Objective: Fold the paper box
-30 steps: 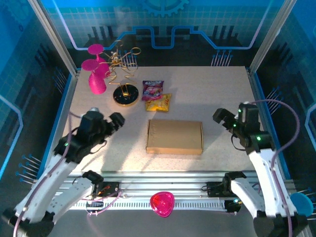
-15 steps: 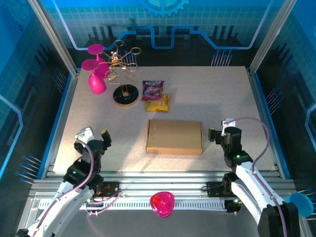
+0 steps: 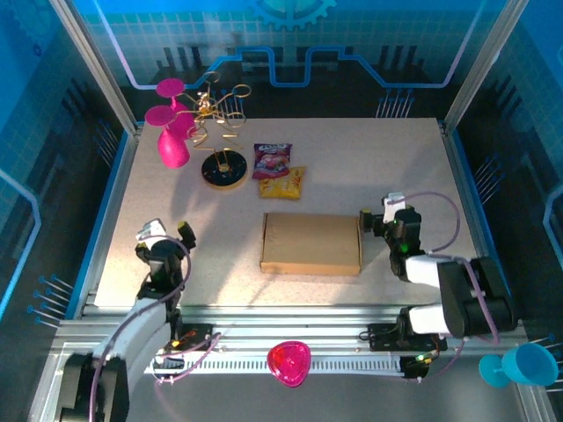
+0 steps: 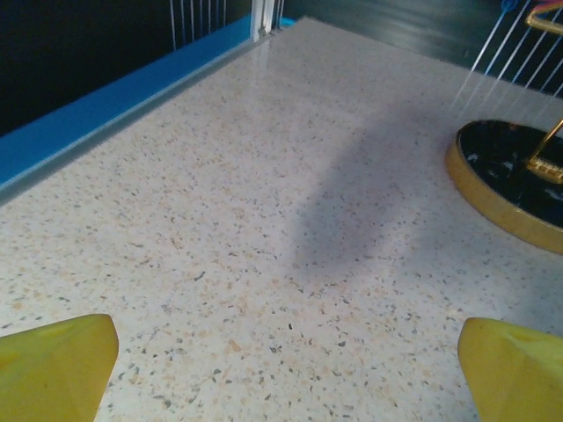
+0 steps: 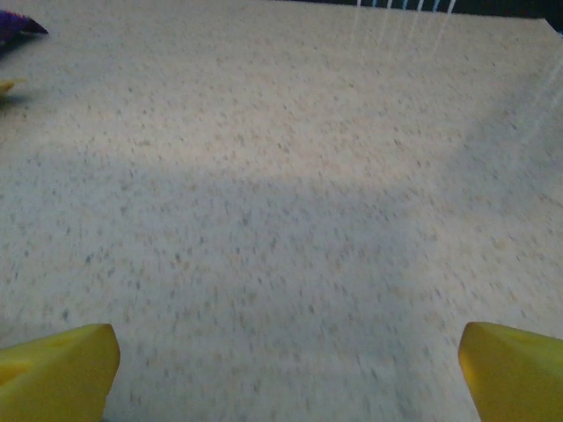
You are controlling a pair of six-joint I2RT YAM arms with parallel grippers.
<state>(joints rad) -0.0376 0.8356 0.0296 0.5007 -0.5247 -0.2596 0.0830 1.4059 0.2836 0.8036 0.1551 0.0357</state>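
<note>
the paper box lies flat and closed in the middle of the worktop, nothing touching it. the right gripper is down low just beside its right edge, jaws spread wide over bare speckled surface. the left gripper is well off to the left, jaws wide apart too. two snack packets lie just behind the box, with a gold-rimmed black stand base beside them.
</note>
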